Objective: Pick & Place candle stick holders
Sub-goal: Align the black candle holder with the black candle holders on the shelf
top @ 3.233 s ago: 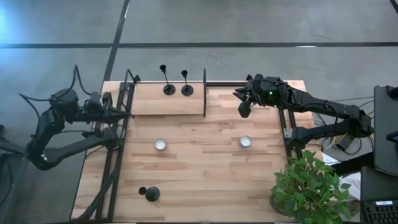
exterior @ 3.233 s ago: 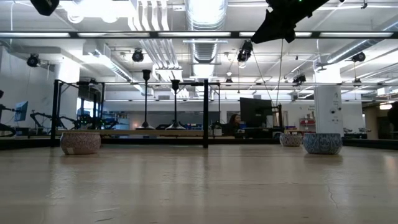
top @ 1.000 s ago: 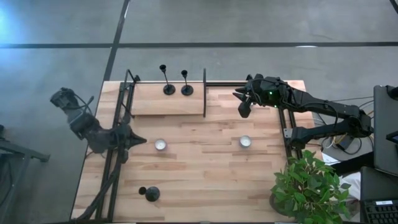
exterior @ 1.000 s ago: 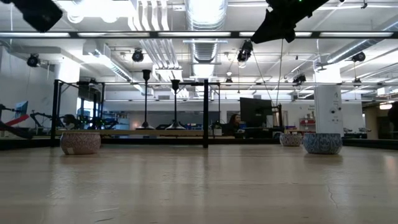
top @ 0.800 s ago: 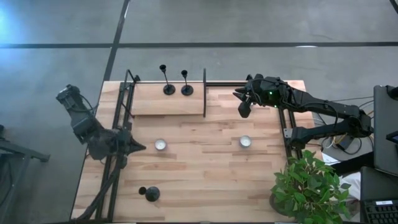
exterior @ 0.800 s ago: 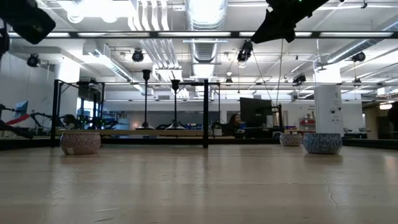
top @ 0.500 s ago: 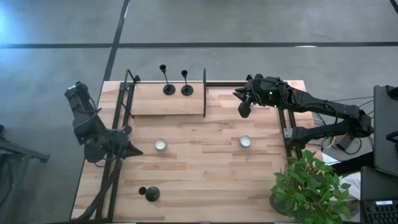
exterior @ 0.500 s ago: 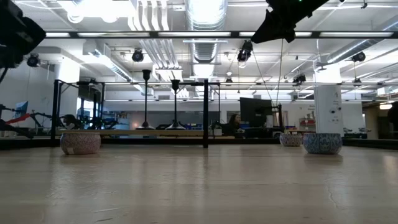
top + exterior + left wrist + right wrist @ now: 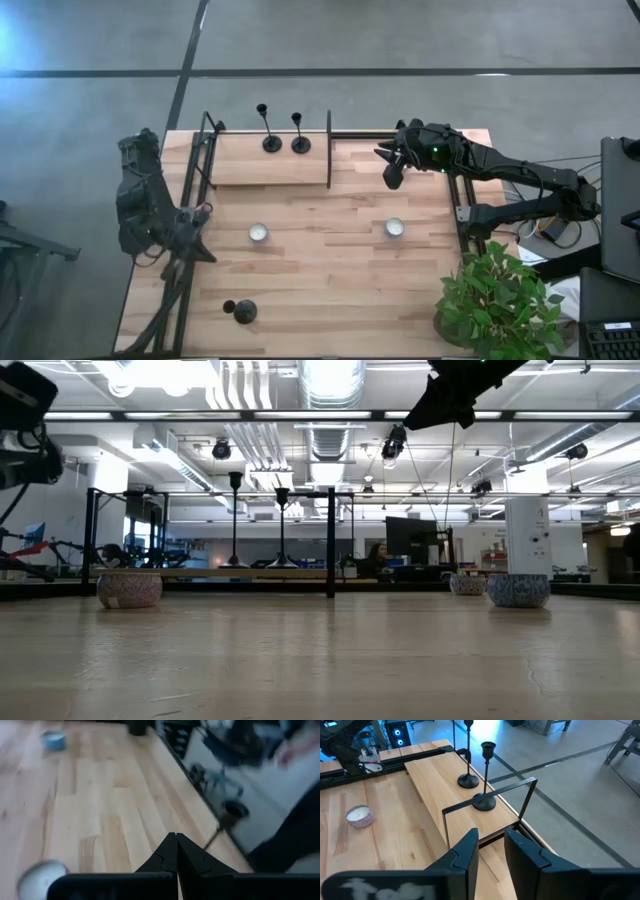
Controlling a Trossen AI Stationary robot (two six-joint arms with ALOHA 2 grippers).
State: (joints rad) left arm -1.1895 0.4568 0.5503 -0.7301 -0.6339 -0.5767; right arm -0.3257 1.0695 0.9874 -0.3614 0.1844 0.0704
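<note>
while the left fingers (image 9: 176, 851) press shut empty, the right fingers (image 9: 470, 851) stand slightly apart.

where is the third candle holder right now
In the high view the third candle stick holder stands near the table's front left corner, below the left tealight.

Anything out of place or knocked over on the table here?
Nothing is knocked over: a black metal candle stick holder stands upright near the front left of the wooden table, while the two other black holders stand upright on the raised wooden shelf. Both white tealights sit flat. Nothing looks spilled or broken.
</note>
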